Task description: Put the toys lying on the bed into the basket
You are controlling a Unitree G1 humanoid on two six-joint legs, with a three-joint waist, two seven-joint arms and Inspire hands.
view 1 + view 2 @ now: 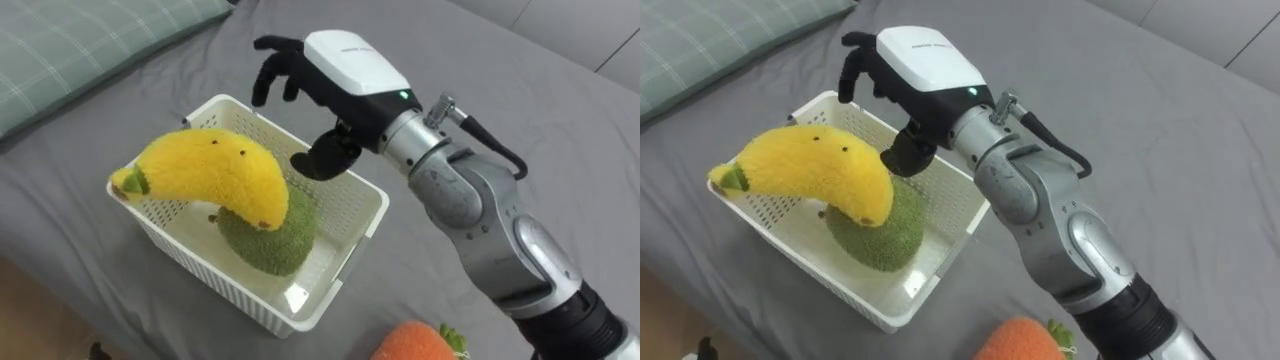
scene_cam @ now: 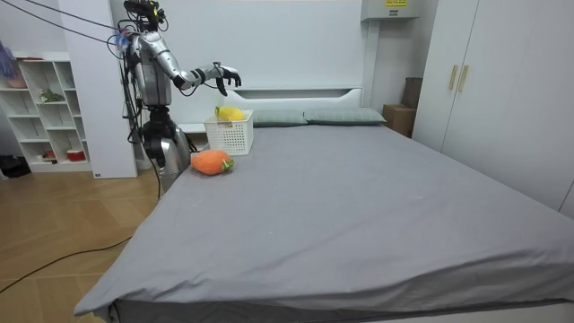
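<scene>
Seemingly between pickups: right robot hand [image 1: 350, 65] empty, fingers loose, above basket [image 1: 355, 215] with banana toy [image 1: 215, 170] and green toy [image 1: 275, 235]. Next: reach near-right for orange toy [image 1: 415, 345].

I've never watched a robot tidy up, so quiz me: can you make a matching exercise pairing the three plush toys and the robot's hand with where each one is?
1. banana toy
2. green toy
3. carrot toy
4. right hand

A. on the sheet, outside the basket
B. above the basket, fingers open, empty
C. in the basket, underneath another toy
D. in the basket, on top of another toy

Pairs: 1-D, 2-C, 3-A, 4-B
</scene>
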